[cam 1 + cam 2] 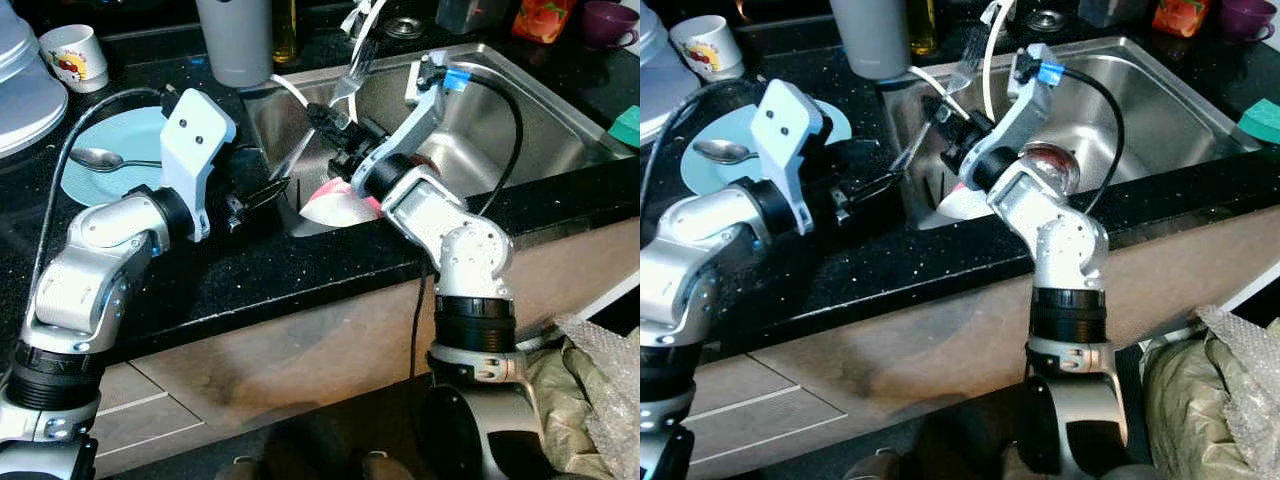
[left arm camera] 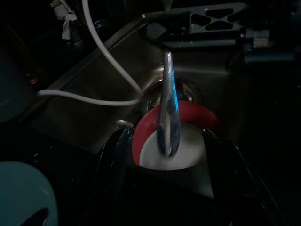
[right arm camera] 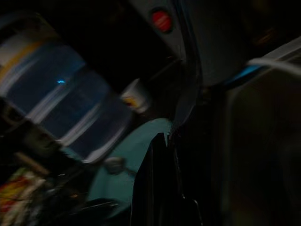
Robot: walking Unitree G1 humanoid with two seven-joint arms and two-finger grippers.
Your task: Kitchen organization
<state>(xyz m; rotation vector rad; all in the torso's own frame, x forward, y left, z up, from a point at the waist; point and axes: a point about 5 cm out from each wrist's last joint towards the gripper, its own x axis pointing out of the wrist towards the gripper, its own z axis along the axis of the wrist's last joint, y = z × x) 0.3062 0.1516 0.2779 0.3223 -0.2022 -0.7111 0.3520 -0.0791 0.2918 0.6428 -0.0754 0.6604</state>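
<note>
Black speckled kitchen counter (image 1: 250, 275) with a steel sink (image 1: 520, 110) set into it, seen from above. Far left: a white mug (image 1: 72, 55) with a cartoon print, then a pale blue plate (image 1: 120, 150) with a spoon (image 1: 100, 158) lying on it. Just beside the plate, the left gripper (image 1: 262, 197) hovering at the sink's left edge, fingers spread apart with nothing between them, aimed toward the basin. Behind it, a grey cylindrical container (image 1: 236, 40) standing upright on the counter. In the sink's near left corner, a red and white bowl (image 1: 335, 205). Above that bowl, the right gripper (image 1: 325, 118) reaching over the basin, fingers pinched on a fork (image 1: 350, 78) held tines up, handle slanting down toward the left gripper. White cable (image 2: 108, 61) looping across the sink wall. Far right: a purple cup (image 1: 605, 22) on the back counter.
</note>
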